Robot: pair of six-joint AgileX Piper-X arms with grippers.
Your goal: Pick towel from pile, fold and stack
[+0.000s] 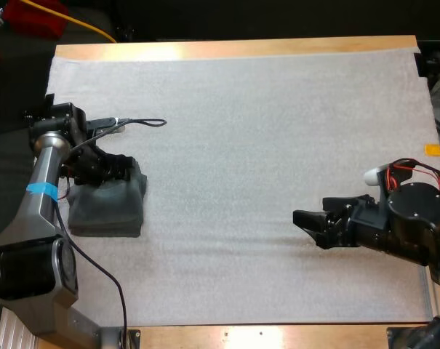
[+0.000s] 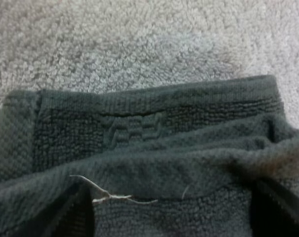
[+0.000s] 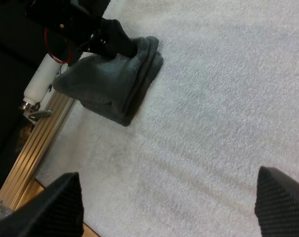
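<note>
A dark grey-green folded towel [image 1: 107,207] lies at the left edge of the white mat. My left gripper [image 1: 121,171] is at its far edge, shut on the towel, and that edge bulges up around the fingers. In the left wrist view the towel's woven border [image 2: 154,128] is close up, with a loose thread, and a dark finger [image 2: 275,212] is sunk in the cloth. From the right wrist view the towel [image 3: 109,79] shows with the left gripper [image 3: 122,42] at its raised end. My right gripper [image 1: 307,227] hovers open over bare mat at the right, its fingers [image 3: 65,202] wide apart.
The white mat [image 1: 263,145] spreads wide between the two arms. The wooden table edge [image 1: 234,49] runs along the far side. An aluminium rail [image 3: 40,148] lies just past the towel at the table's left side.
</note>
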